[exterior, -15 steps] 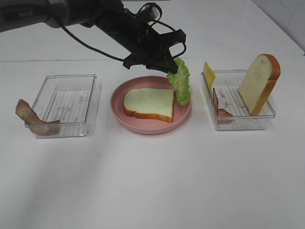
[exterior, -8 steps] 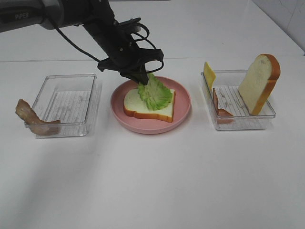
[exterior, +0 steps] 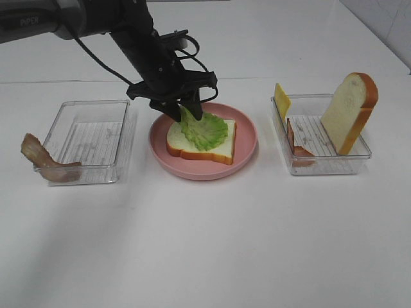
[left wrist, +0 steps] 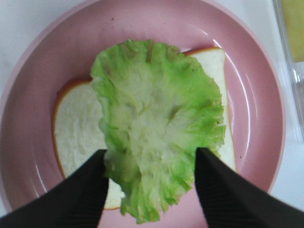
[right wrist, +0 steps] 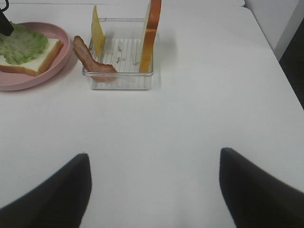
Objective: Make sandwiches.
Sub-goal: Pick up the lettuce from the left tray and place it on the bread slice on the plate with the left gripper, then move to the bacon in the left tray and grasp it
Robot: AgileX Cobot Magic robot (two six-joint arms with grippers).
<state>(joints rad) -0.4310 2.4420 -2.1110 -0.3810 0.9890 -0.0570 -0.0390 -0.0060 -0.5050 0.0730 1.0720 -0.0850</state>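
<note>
Left claw spread apart, straddling lettuce lying flat on bread slice at pink plate centre. Retract straight up, else leaf edge drags off bread. Right claw apart, empty, well away from plate.

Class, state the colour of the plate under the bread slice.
Pink; the plate shows best in the left wrist view.

A robotics lab bench rather than a kitchen: a bare white table, a toy bread slice propped in a clear plastic tray at right, a cabled black robot arm upper left.
</note>
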